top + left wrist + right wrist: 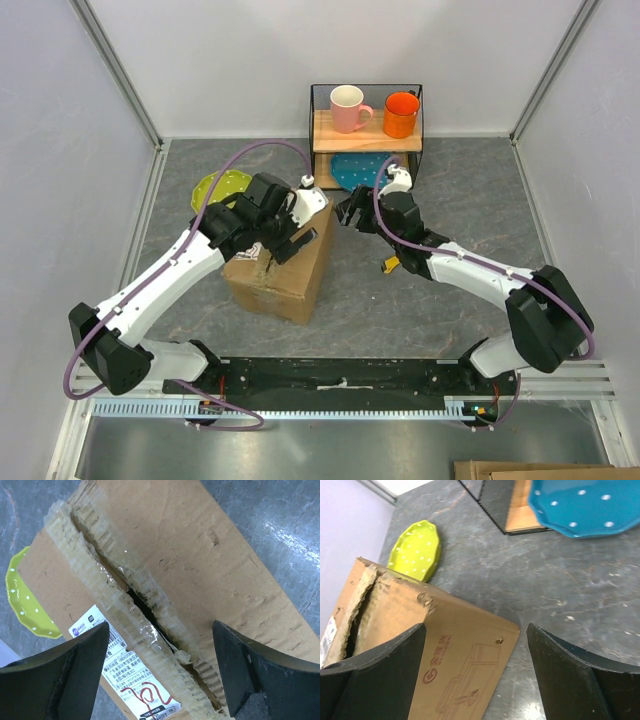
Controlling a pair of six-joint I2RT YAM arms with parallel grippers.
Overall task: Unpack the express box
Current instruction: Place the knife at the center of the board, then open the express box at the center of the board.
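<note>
The express box (285, 268), a brown cardboard carton, stands left of the table's middle. In the left wrist view its top (210, 555) shows a taped seam (150, 610) torn partly open along its length and a white label (135, 685) with red writing. My left gripper (298, 222) hovers just over that top, open, its fingers (65, 675) straddling the seam with nothing between them. My right gripper (346, 212) is open beside the box's right upper edge. In its own view the box corner (465, 645) lies between the wide-spread fingers (570, 675), untouched.
A wire rack (365, 130) at the back holds a pink mug (348, 108) and an orange mug (400, 115) on its wooden shelf, with a blue dotted plate (355, 172) beneath. A yellow-green dotted plate (222, 187) lies behind the box on the left.
</note>
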